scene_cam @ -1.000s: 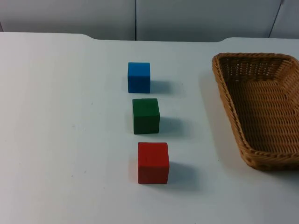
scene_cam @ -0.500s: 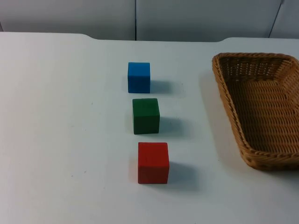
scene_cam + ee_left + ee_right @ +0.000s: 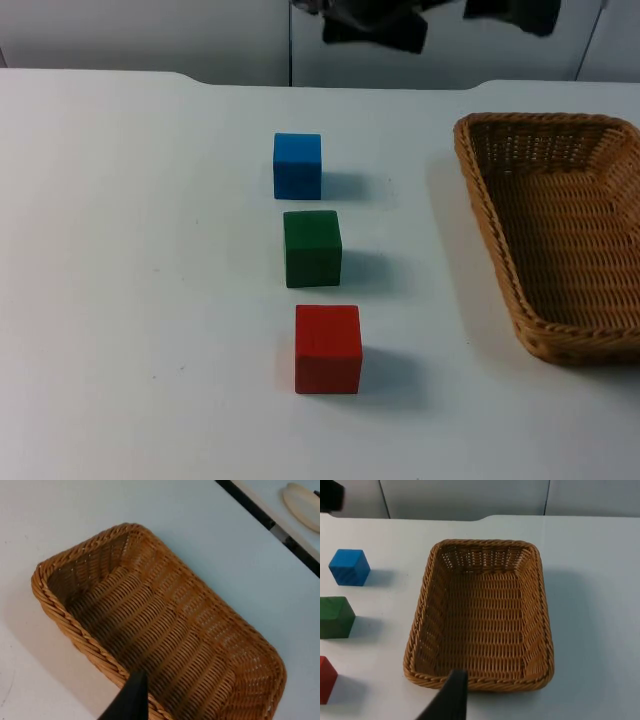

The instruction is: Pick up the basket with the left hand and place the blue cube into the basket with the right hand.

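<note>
You are seeing the basket (image 3: 560,240) sitting on the table (image 3: 130,280) at the right, with the blue cube (image 3: 297,165) lying farthest in a row with the green cube (image 3: 312,248) and red cube (image 3: 328,348). One arm is hovering at the far edge; you cannot tell its grip.

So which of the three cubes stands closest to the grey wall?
The blue cube. It is at the far end of the row, with the green cube in the middle and the red cube at the near end.
</note>
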Robot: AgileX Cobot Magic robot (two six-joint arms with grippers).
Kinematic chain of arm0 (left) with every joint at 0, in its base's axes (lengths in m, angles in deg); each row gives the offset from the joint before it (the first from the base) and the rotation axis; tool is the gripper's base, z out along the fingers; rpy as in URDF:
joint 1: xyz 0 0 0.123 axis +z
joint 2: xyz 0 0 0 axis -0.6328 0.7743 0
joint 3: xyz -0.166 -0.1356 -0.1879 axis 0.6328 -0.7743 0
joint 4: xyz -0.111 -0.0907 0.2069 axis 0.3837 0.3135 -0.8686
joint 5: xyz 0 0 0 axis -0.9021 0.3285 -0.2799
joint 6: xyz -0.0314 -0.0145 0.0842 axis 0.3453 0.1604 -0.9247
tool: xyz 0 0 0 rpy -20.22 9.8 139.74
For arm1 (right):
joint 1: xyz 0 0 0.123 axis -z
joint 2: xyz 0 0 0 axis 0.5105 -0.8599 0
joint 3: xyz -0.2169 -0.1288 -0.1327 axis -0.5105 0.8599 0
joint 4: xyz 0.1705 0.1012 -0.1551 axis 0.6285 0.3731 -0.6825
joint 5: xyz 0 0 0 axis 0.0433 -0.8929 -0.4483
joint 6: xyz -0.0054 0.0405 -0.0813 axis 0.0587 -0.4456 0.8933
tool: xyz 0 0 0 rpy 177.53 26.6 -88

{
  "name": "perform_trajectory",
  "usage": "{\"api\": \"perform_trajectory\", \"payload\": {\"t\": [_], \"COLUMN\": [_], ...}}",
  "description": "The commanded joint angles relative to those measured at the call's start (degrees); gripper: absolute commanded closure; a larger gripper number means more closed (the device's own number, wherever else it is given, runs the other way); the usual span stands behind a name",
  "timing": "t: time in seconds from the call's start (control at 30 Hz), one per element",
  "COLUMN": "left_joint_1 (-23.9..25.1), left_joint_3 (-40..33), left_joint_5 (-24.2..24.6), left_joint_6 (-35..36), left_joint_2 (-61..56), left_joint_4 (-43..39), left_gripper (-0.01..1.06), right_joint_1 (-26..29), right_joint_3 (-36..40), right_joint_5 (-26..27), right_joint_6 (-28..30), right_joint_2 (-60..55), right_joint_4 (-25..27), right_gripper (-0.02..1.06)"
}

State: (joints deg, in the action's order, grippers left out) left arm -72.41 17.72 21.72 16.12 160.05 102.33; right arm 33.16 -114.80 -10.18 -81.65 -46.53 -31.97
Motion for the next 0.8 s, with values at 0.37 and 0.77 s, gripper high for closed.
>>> {"api": "perform_trajectory", "payload": {"t": [0.37,0.77], "left_joint_1": [-4.0,-5.3], "left_joint_3": [17.6,26.0], "left_joint_5": [0.5,3.5], "left_joint_6": [29.2,39.2], "left_joint_2": [19.6,28.2], "left_joint_4": [-23.6,-30.1], "left_gripper": [0.00,0.00], "right_joint_1": [0.4,0.4], "right_joint_3": [-0.4,-0.4], "right_joint_5": [2.7,3.1], "right_joint_6": [0.4,0.4], "right_joint_2": [-0.3,-0.3], "right_joint_4": [0.4,0.4], "right_gripper": [0.00,0.00]}}
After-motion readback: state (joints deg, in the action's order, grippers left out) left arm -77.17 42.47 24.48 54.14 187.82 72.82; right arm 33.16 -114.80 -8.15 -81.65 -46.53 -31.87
